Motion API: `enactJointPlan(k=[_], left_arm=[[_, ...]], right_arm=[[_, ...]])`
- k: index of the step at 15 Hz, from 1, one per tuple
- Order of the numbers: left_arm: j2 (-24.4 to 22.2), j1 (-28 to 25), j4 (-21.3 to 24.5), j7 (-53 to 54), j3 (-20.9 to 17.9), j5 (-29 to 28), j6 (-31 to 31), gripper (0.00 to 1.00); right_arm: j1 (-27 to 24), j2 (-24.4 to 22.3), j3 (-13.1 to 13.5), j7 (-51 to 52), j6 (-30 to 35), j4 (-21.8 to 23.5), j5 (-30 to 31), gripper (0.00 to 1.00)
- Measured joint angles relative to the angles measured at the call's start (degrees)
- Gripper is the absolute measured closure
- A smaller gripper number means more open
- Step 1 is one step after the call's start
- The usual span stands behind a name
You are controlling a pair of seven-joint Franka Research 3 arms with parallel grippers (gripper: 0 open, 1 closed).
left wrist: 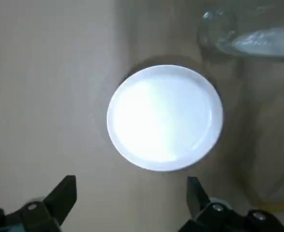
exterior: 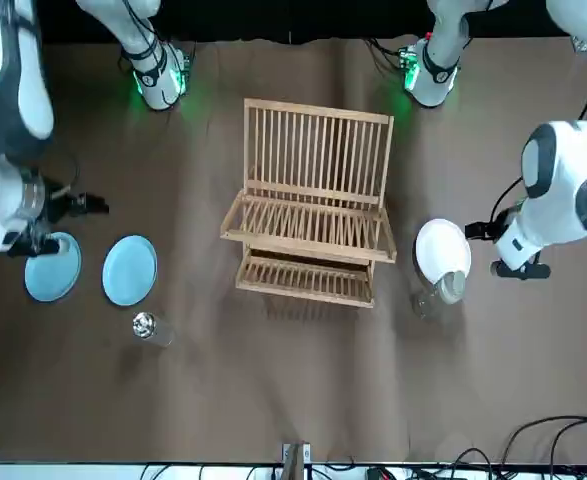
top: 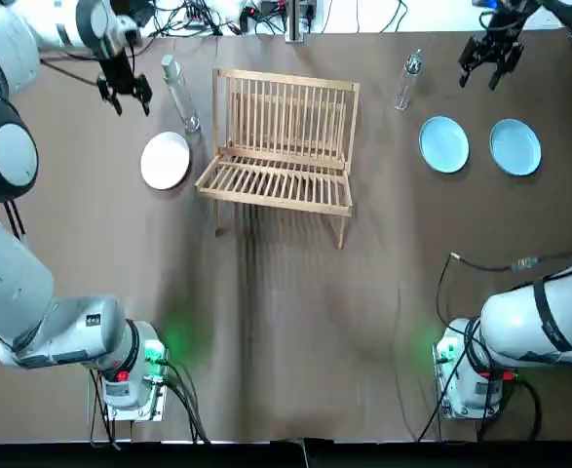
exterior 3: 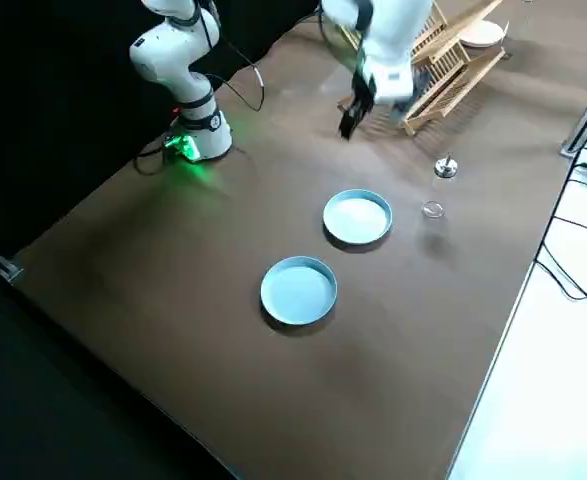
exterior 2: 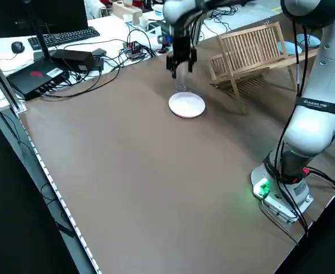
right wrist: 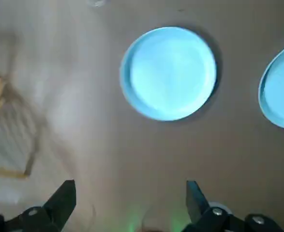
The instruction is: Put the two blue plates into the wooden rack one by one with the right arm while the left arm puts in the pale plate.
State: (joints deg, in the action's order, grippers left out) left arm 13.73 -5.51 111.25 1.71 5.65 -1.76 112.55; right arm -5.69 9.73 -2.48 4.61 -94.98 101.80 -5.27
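The pale plate (top: 165, 159) lies flat on the brown table, left of the wooden rack (top: 281, 146). My left gripper (top: 125, 90) hovers open just behind it, nothing between its fingers; its wrist view shows the pale plate (left wrist: 165, 117) beyond the spread fingertips (left wrist: 64, 193). Two blue plates (top: 443, 144) (top: 515, 146) lie side by side right of the rack. Behind them my right gripper (top: 490, 63) hangs open and holds nothing. Its wrist view shows the nearer blue plate (right wrist: 168, 72) whole and the other blue plate (right wrist: 279, 94) cut by the edge. The rack holds no plates.
A clear bottle (top: 180, 93) stands between the pale plate and the rack, close to my left gripper. A second bottle (top: 407, 80) stands between the rack and the blue plates. Cables run along the table's far edge. The arm bases (top: 130, 375) (top: 471, 375) sit at the near edge.
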Motion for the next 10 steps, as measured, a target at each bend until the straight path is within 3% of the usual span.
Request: enactJointPlan(k=[4,7,10], left_arm=[[3.42,-2.55,4.47,3.42,-0.01,0.00,8.57,0.00],[9.84,-4.63,4.78,3.66,0.00,-0.01,13.79,0.00],[13.19,-5.72,4.75,3.69,0.00,-0.01,15.77,0.05]], right_arm=[[-5.79,7.63,0.20,0.27,-8.80,0.00,-0.02,0.00],[-7.22,15.10,0.20,0.41,-19.22,-0.03,-0.02,0.16],[-7.22,20.93,0.17,0.41,-28.77,-0.07,0.04,0.18]])
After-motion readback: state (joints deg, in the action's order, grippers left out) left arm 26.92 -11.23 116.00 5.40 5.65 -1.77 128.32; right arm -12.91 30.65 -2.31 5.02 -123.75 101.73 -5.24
